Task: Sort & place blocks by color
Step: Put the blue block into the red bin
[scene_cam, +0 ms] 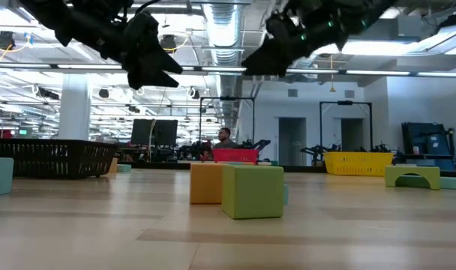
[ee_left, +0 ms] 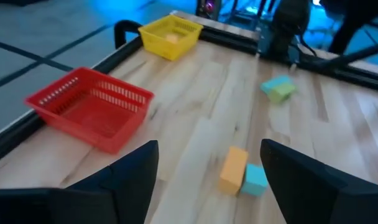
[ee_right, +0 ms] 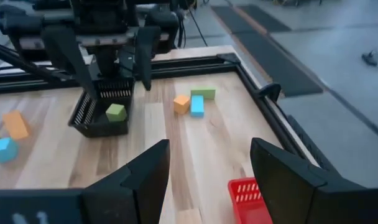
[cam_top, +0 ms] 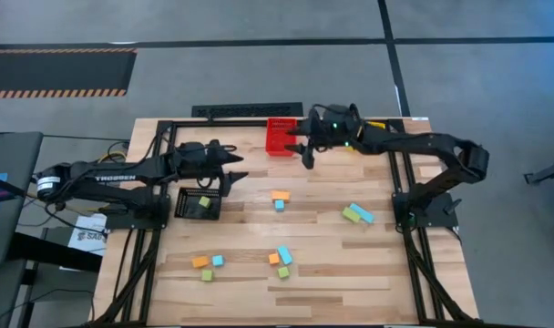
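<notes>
Nearest the low camera we log a green block touching an orange block on the table.

Arms: we record the left gripper raised over the table's far left, just beyond the black bin, jaws wide and empty. The right gripper hangs beside the red bin at the far edge, jaws also spread and empty.

Bins: we count three. The black bin holds one green block; the red bin looks empty; the yellow bin sits at the far right edge.

Blocks loose on the table: an orange and light blue pair at centre; a green and blue pair to the right; an orange, blue and green trio near left; a blue, orange and green cluster near centre.
</notes>
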Controlling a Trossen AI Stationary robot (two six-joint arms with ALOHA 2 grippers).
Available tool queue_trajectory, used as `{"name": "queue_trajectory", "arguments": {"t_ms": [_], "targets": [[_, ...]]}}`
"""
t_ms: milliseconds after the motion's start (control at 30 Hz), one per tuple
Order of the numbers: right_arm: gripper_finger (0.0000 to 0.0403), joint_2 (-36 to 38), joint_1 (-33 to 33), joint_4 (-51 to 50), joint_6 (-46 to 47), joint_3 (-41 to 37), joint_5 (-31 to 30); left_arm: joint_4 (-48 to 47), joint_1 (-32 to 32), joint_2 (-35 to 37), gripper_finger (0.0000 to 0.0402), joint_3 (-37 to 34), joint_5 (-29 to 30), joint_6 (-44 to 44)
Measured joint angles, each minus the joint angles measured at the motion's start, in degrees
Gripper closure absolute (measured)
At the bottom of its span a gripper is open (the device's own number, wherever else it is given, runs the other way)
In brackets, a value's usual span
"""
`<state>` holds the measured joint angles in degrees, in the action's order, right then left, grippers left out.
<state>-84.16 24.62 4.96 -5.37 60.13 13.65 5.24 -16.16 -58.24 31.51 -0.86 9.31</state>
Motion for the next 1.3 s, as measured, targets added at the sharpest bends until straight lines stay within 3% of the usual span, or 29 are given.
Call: {"name": "queue_trajectory", "arguments": {"t_ms": [233,400,500,567,700,933,1133,1300], "targets": [[0.0159,-0.65,4.0,-26.51,8.43,13.57,-3.34,0.41,-0.07,0.0,0.0143,0.0,6.6,10.36],[0.0159,-0.66,5.63,-36.53,14.56,14.16,-3.22,-0.62,-0.05,0.0,0.0143,0.02,12.08,15.36],[0.0159,-1.21,4.12,-38.65,15.49,14.18,-3.28,-7.3,-1.0,0.0,0.0143,1.39,17.82,18.19],[0.0159,-1.53,2.54,-39.69,17.48,14.07,-3.23,-11.62,-2.94,0.0,0.0143,3.02,18.41,18.4],[0.0159,-1.36,-1.36,-38.98,24.11,14.18,-3.69,-19.19,-9.46,0.02,0.0144,4.89,14.89,12.84],[0.0159,-1.4,-10.01,-39.4,32.58,14.15,-4.65,-24.88,-19.21,0.0,0.0144,5.03,1.95,2.52],[0.0159,-1.4,-16.39,-39.35,34.52,14.15,-5.01,-25.23,-18.54,0.0,0.0144,5.03,-11.18,-11.59],[0.0159,-1.4,-20.77,-39.88,33.34,14.15,-6.32,-26.57,-15.78,0.0,0.0144,5.03,-12.03,-15.03]]}}
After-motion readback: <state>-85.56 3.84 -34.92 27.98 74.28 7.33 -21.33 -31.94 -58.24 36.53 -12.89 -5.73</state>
